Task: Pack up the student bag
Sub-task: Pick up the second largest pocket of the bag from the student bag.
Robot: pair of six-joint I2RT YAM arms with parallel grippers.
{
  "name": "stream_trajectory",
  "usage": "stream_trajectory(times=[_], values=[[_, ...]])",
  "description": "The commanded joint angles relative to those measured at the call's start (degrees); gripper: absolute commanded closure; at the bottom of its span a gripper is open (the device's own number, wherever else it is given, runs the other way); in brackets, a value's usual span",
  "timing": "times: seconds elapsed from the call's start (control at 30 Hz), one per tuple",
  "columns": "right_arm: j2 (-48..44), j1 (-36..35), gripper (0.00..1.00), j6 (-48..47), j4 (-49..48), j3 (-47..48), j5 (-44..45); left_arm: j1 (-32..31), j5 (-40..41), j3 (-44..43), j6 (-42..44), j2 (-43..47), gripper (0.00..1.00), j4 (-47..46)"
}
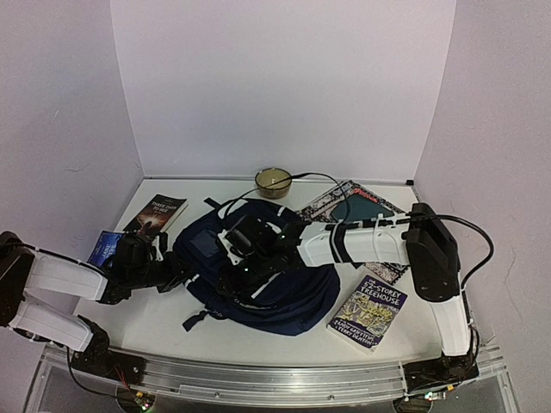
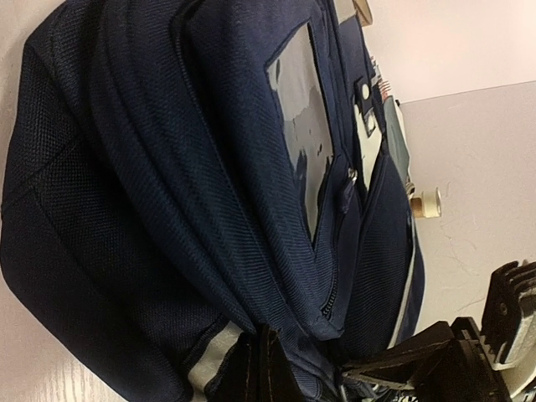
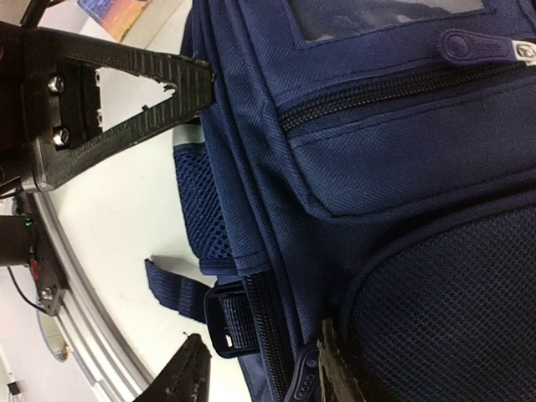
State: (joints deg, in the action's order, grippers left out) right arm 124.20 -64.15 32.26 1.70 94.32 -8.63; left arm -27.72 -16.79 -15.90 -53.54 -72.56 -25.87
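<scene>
The student bag (image 1: 293,292), laid beneath the spread right gripper (image 3: 261,335) and pinched at its side seam by the closed left gripper (image 3: 201,77), could be dragged sideways and its zipper pull (image 3: 301,381) missed, should the thin fabric be slipped from that pinch.

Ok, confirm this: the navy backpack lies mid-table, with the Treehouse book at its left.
Not quite. The navy backpack lies mid-table, but the Treehouse book is at its right; the top external view shows it.
</scene>
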Motion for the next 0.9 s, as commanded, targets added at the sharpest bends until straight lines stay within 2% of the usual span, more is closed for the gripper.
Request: stream_trajectory(times=[0.0, 0.23, 0.47, 0.57, 0.87], values=[[1.54, 1.24, 0.55, -4.34, 7.12, -0.2, 4.77, 0.3, 1.61, 0.33, 2.96, -2.5, 1.0, -2.06], [6.46, 1.29, 0.42, -12.93, 11.62, 3.03, 3.27, 0.3, 2.21, 0.93, 5.73, -3.0, 1.0, -2.5], [7.09, 1.25, 0.42, -19.71, 16.3, 3.09, 0.77, 0.29, 2.94, 1.05, 6.57, -4.2, 1.0, -2.51], [4.64, 1.29, 0.48, -22.56, 17.42, 2.0, -2.0, 0.26, 3.76, 1.13, 6.97, -4.37, 1.0, -2.51], [-1.18, 1.23, 0.77, -26.74, 18.78, -0.47, -7.55, 0.38, 4.53, 0.78, 7.23, -4.99, 1.0, -2.42]])
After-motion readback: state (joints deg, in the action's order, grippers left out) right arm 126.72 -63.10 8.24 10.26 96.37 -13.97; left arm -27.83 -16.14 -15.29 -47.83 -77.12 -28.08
